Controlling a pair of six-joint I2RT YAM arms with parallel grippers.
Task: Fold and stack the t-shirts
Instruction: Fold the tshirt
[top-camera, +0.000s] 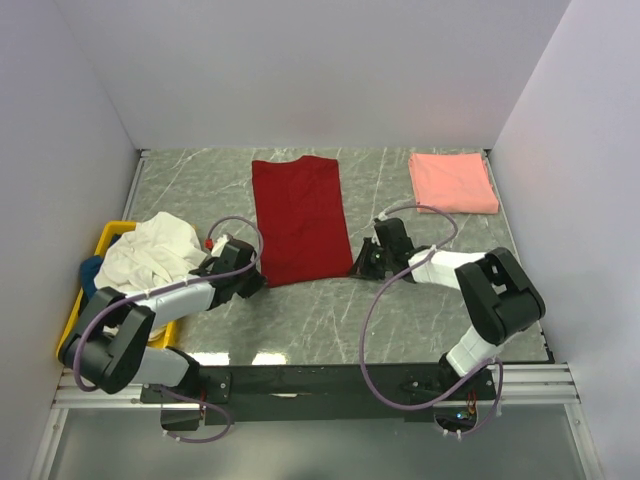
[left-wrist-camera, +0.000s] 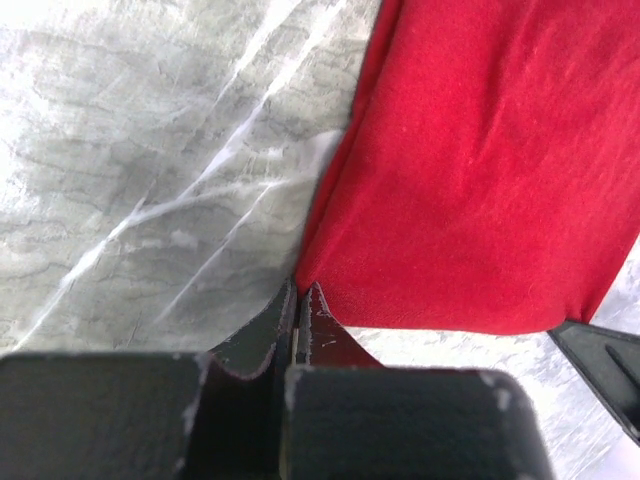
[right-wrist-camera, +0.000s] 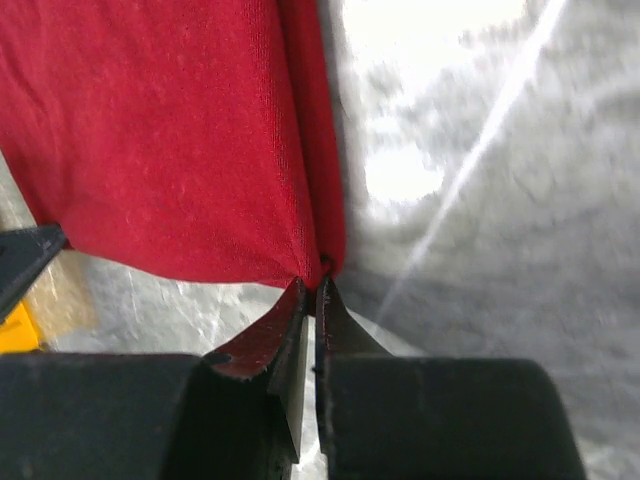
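- Two thin pinches only: could have lost a corner of the dark red t-shirt (top-camera: 300, 215) on lifting, skewing the fold.
- Could have dragged the cloth crooked if raised out of step.
- Clamped tight on the lower-left hem corner with the left pincer (left-wrist-camera: 300, 290).
- Clamped likewise on the lower-right corner with the right pincer (right-wrist-camera: 312, 285).
- Spread flat mid-frame on the desk (top-camera: 330, 310).

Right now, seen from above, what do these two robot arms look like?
The left arm and right arm are chunky black joints linked by white tubes. A thin lilac cable loops loosely beside each. The left end effector and right end effector are each a black block with two slim, pointed dark fingers.
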